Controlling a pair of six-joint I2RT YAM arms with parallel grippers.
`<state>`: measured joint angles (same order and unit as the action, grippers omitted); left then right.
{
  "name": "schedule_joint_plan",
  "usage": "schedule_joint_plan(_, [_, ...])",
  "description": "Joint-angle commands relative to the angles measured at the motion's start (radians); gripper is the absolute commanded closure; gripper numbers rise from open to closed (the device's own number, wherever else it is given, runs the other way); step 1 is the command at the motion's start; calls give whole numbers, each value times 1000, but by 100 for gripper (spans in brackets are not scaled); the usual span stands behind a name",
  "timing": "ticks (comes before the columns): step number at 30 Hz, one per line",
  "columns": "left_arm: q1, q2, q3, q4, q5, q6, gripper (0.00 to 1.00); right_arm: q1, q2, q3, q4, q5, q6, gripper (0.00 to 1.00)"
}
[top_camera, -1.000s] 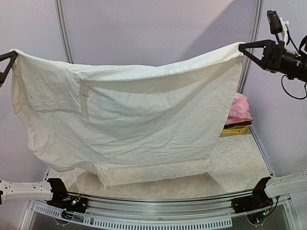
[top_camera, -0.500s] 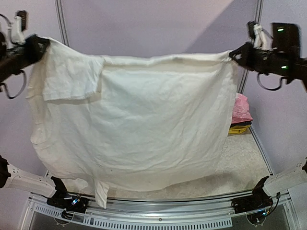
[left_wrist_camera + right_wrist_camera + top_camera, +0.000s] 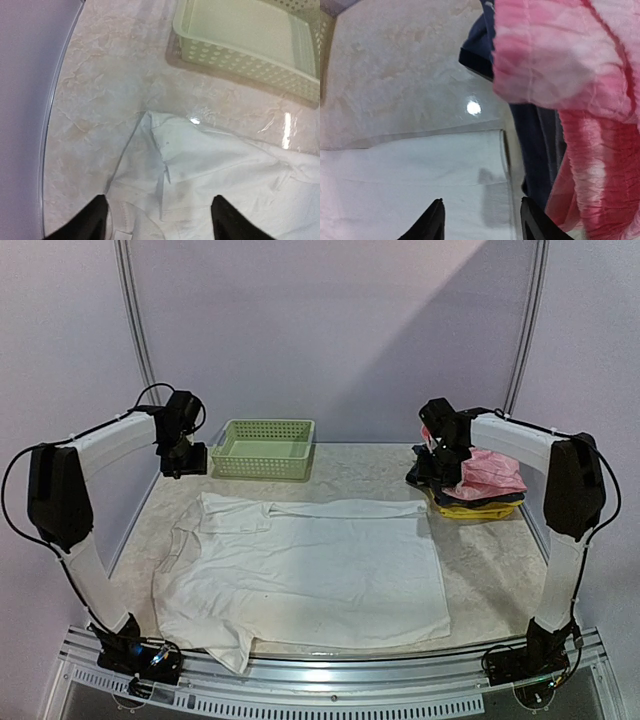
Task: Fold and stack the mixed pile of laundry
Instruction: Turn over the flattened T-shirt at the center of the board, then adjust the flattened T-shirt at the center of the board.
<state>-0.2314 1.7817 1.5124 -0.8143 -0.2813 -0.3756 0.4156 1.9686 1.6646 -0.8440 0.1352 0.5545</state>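
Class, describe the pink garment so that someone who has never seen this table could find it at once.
Look to the far right corner of the table, where a small clothes stack sits. The pink garment lies on top: the only pink, crinkled piece, above dark blue and yellow layers.

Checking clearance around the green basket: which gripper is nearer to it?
Left. The left gripper hangs just beside the left end of the basket. The right gripper is far off to the basket's right, by the folded stack.

One white garment (image 3: 310, 575), one basket (image 3: 262, 466)
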Motion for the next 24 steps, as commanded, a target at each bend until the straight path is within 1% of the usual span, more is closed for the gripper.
schedule_joint_plan(1, [-7,-90,-32,123,44,4,18,6,-9,57,89,-85,-12,39])
schedule_joint_plan(3, [-10,-116,-68,123,12,-3,15,7,-16,53,98,-105,-20,36])
schedule_joint_plan(5, [-18,-143,-124,136,-17,-21,16,12,-24,41,109,-123,-28,34])
schedule_joint_plan(8, [-24,-179,-234,193,-16,-58,24,37,-37,12,128,-123,-40,33])
schedule_joint_plan(11, [-26,-208,-354,286,7,-91,30,68,-53,-36,175,-124,-55,33])
schedule_joint_plan(12, [-26,-214,-390,315,12,-101,32,77,-55,-51,187,-157,-61,33])
schedule_joint_plan(15, [-26,-225,-480,386,56,-122,37,91,-56,-111,232,-179,-67,33])
schedule_joint_plan(19, [-28,-200,-543,441,123,-142,47,94,-64,-198,301,-182,-52,34])
schedule_joint_plan(24, [-33,-152,-575,478,143,-147,53,94,-59,-251,339,-191,-51,34])
